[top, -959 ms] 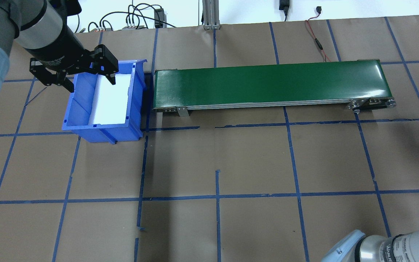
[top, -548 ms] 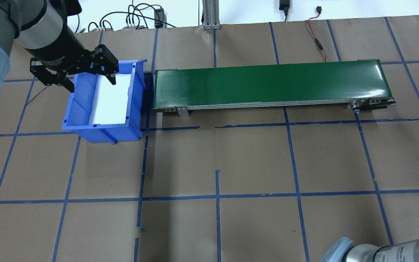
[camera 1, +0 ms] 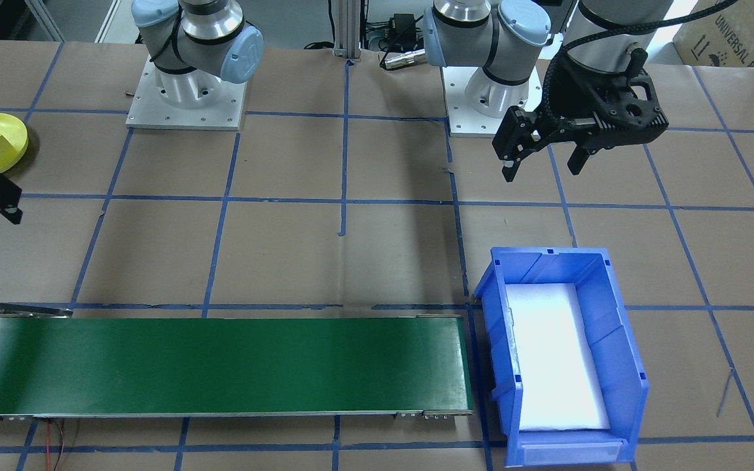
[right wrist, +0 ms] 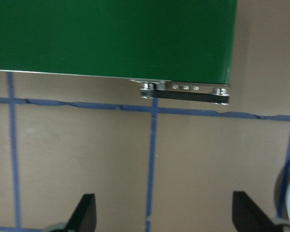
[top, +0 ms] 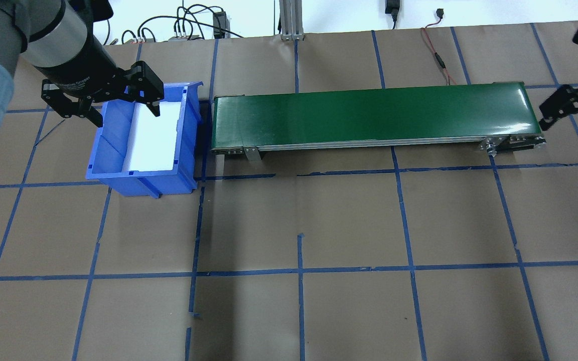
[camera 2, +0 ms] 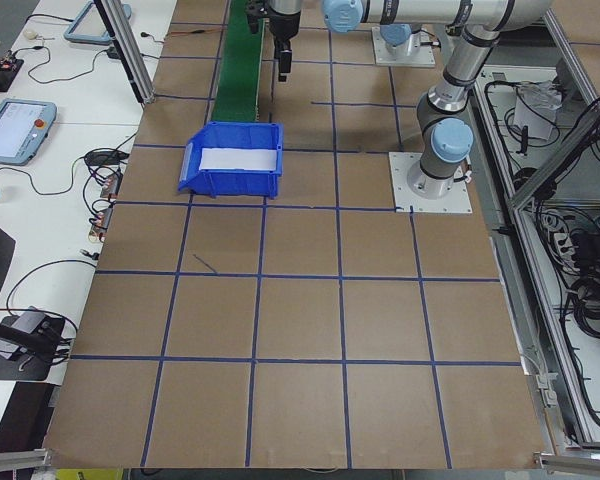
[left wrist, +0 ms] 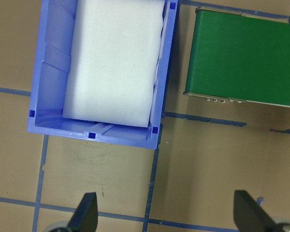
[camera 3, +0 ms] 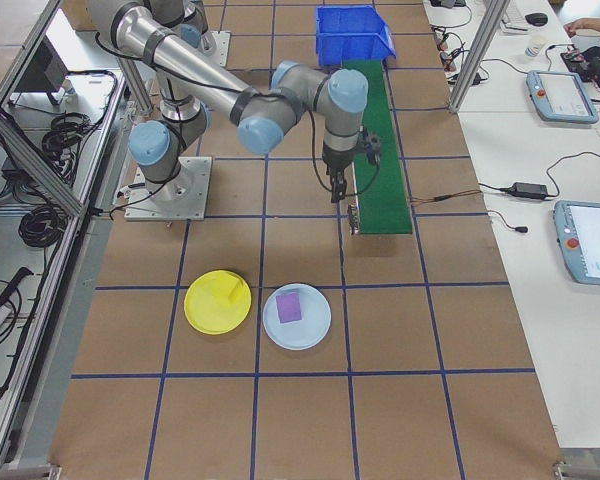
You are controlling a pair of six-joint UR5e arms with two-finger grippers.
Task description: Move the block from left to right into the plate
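Two plates lie side by side on the brown paper table (camera 3: 300,420). The yellow plate (camera 3: 217,302) holds one yellow block (camera 3: 230,293). The pale blue plate (camera 3: 297,316) holds one purple block (camera 3: 289,306). Past them runs one long green conveyor belt (top: 374,116). The right gripper (top: 570,106) hangs at the belt's near end with its two fingers spread wide, holding nothing. At the far end of the belt sits one blue bin (camera 1: 563,353) with white foam (camera 1: 557,356) inside. The left gripper (camera 1: 542,160) hangs by the bin, also wide apart and holding nothing.
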